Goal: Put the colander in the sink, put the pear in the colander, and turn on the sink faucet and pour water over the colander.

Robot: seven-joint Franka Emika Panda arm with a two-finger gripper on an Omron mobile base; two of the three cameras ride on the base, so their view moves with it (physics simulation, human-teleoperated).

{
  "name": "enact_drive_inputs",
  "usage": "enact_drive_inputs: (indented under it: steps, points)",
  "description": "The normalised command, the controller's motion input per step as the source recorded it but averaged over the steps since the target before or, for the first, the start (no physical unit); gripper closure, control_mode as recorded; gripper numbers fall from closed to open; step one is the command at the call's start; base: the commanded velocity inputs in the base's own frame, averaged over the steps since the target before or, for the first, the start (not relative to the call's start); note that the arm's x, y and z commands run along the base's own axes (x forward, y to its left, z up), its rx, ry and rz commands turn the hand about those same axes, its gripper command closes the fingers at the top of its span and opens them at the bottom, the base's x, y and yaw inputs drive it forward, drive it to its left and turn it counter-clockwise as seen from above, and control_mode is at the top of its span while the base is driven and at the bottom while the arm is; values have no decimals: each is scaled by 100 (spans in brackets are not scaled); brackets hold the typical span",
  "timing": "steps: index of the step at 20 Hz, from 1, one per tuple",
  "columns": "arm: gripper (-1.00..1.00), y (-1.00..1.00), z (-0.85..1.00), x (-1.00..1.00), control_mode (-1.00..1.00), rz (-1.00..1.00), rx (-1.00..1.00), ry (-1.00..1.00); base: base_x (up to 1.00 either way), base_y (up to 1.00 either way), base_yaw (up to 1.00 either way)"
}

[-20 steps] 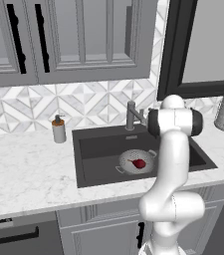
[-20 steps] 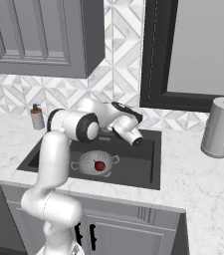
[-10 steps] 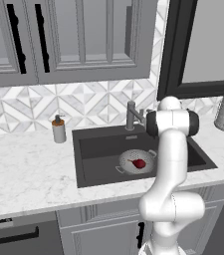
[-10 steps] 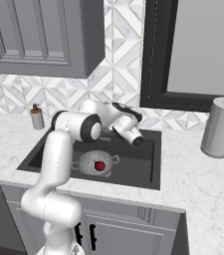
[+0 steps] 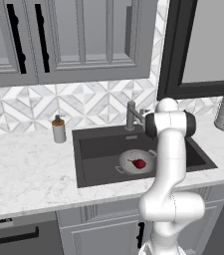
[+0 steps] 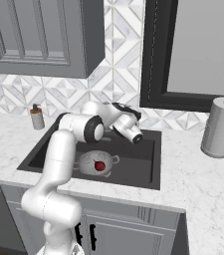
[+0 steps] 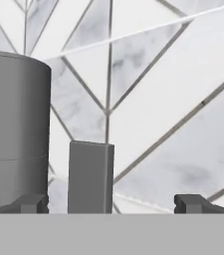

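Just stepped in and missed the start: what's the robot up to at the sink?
The colander already sits in the sink with the pear inside it. The arm has its gripper open and empty up at the sink faucet. In the hand view the small lever stands between the fingers, untouched, beside the post. No water is running yet.

We are noting the white marble counter [image 5: 29, 169] carrying everything; the sink [image 5: 96, 149] is sitting sunk into it, with the colander [image 5: 133, 162] resting on the basin floor; a soap pump bottle [image 5: 58, 130] is standing left of the basin; a grey canister [image 6: 219, 127] is standing on the right stretch; the sink faucet [image 5: 131, 115] is rising behind the basin.
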Motion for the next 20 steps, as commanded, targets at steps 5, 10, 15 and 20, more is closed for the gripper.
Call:
enact_drive_inputs:
  steps: [5,10,15,20]
  points:
    - [-100,0,-1,24,-100,0,0,1,0,0,0]
    - [-100,0,0,17,-100,-1,0,0,0,0,0]
    - [-100,1,0,17,-100,-3,0,0,0,0,0]
    - [100,6,0,24,-100,-5,0,0,0,0,0]
